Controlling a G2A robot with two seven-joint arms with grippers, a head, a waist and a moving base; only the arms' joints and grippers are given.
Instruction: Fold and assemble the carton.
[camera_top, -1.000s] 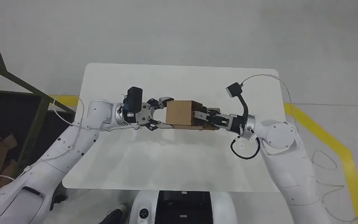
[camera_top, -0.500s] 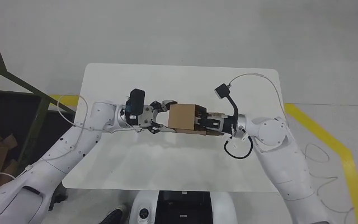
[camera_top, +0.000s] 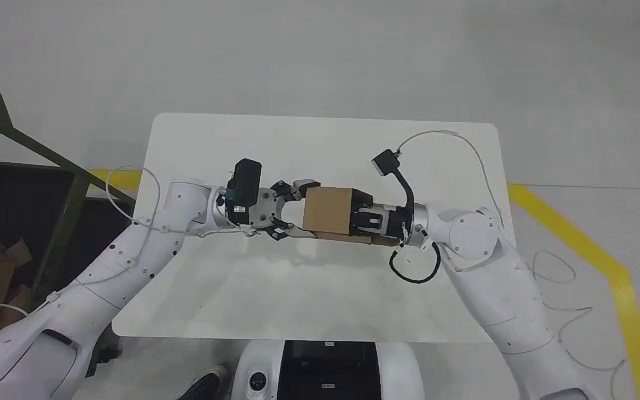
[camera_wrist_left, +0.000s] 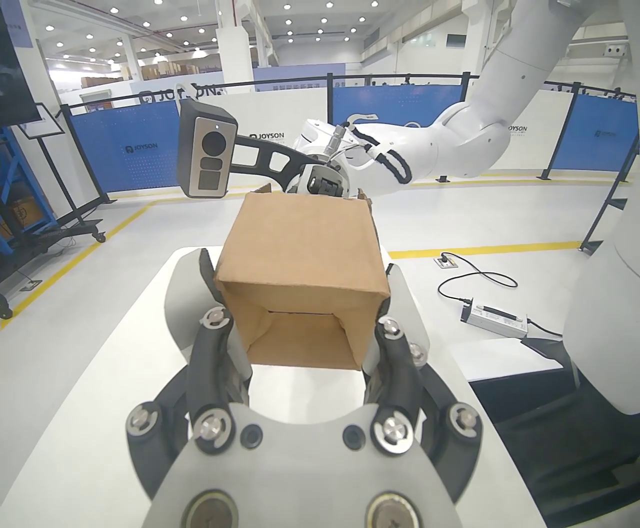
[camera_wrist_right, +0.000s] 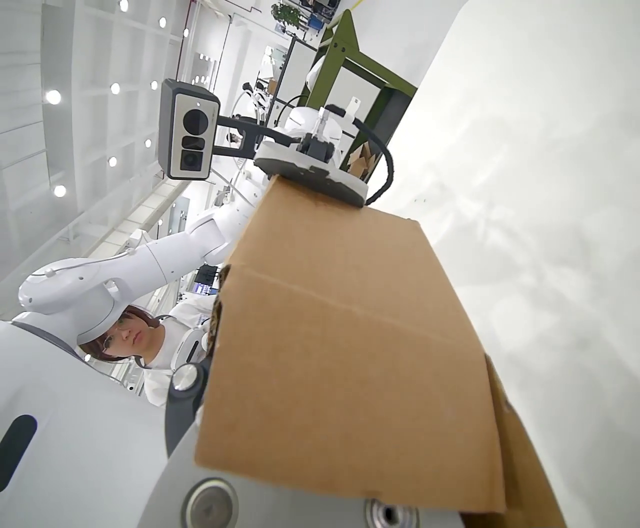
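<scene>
A small brown carton (camera_top: 328, 210) is held well above the middle of the white table (camera_top: 200, 290), lying on its side between the two arms. My left gripper (camera_top: 292, 208) is open, one finger (camera_wrist_left: 215, 320) on each side of the carton's (camera_wrist_left: 300, 255) open, hollow end. My right gripper (camera_top: 362, 219) is at the opposite end, shut on the carton there. In the right wrist view the carton's (camera_wrist_right: 340, 360) side wall covers the fingers. A loose flap (camera_wrist_right: 520, 450) sticks out beside that wall.
A dark rack with cardboard scraps (camera_top: 25, 250) stands on the floor left of the table. The right arm's thin cable (camera_top: 455, 137) loops over the table's far right corner. Bare tabletop lies in front of and behind the carton.
The right arm has drawn in leftward toward the carton and its wrist has turned. The left gripper edged right, so its fingers now flank the carton's end. The carton barely shifted.
</scene>
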